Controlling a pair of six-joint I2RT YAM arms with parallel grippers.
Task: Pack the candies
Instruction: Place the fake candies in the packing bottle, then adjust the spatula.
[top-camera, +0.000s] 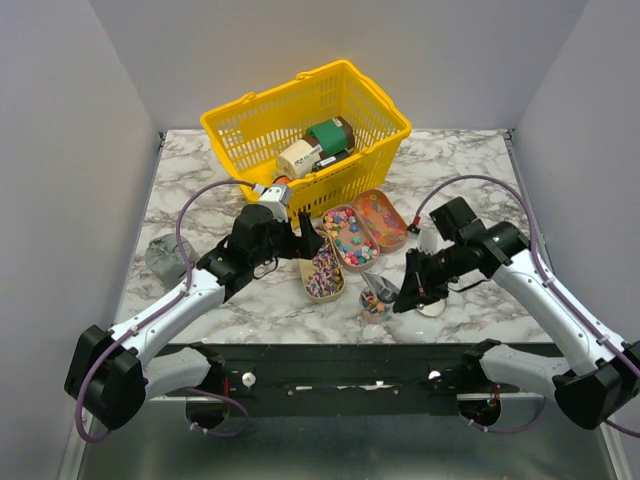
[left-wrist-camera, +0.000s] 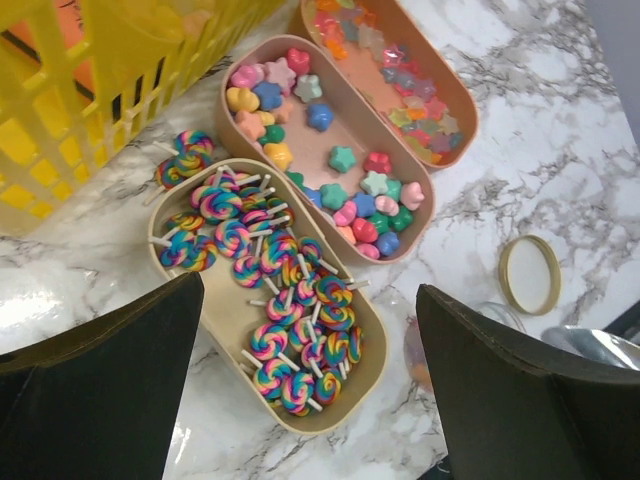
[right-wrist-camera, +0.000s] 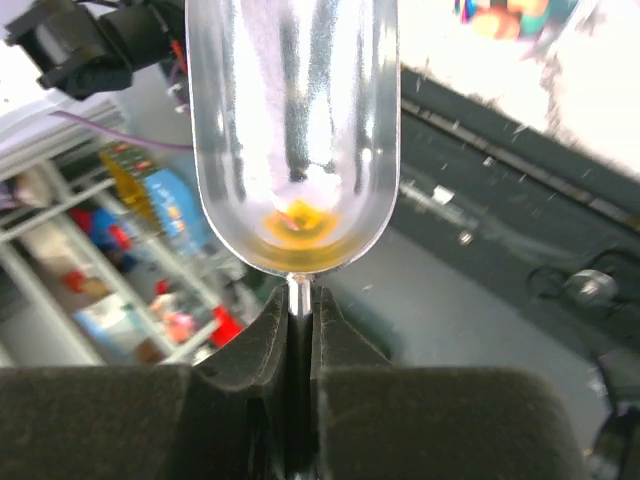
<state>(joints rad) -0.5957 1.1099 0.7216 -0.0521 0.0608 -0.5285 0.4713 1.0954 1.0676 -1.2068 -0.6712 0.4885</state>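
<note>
1. The candies (left-wrist-camera: 262, 245) sit mid-surface in three oblong trays laid side by side, too many to count. Swirl lollipops fill the beige tray (left-wrist-camera: 222, 318), star and flower shapes the pink tray (left-wrist-camera: 300, 140), and translucent pieces the orange tray (left-wrist-camera: 455, 85).
2. A few loose lollipops (left-wrist-camera: 183, 155) lie on the surface (top-camera: 480, 190), between the beige tray and the basket.
3. One small clear jar (top-camera: 372, 306) with some candies in it stands just in front of the trays. One ring lid (left-wrist-camera: 529, 274) lies near it.
4. The left end effector (left-wrist-camera: 310, 300) hangs over the beige tray, fingers spread wide, gripping nothing.
5. The right end effector (right-wrist-camera: 298, 310) is pinched tight on the thin handle of one metal scoop (right-wrist-camera: 293, 130). The scoop's bowl is at the jar; I cannot tell if they touch.
6. One yellow basket (top-camera: 250, 135) with a few containers stands at the far edge, its near wall just beside the trays' far ends.
7. Bare marble shows to the far right. One grey crumpled lump (top-camera: 165, 256) sits at the left edge.
</note>
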